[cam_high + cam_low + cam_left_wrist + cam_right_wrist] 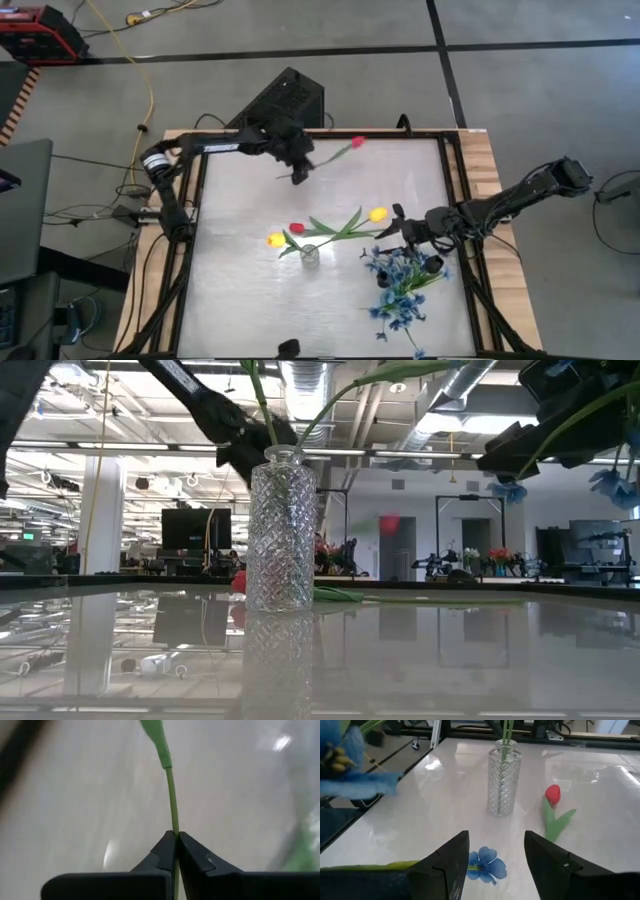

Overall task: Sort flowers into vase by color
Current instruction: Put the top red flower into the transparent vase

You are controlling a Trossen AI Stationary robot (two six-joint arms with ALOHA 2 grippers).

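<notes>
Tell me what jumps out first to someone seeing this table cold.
At the far side of the table the left gripper is shut on a red tulip, holding it in the air. Near the middle a clear glass vase holds yellow tulips, and blue flowers lie by the open right gripper.

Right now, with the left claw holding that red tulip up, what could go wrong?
1. The left claw pinches the red tulip only on its thin stem, far from the head; it could swing or slip on the way.
2. The glass vase has a narrow neck already holding two yellow tulips; inserting there could snag them or tip it.
3. The right claw, open, sits close to the vase beside the blue flowers; the arms could crowd.
</notes>
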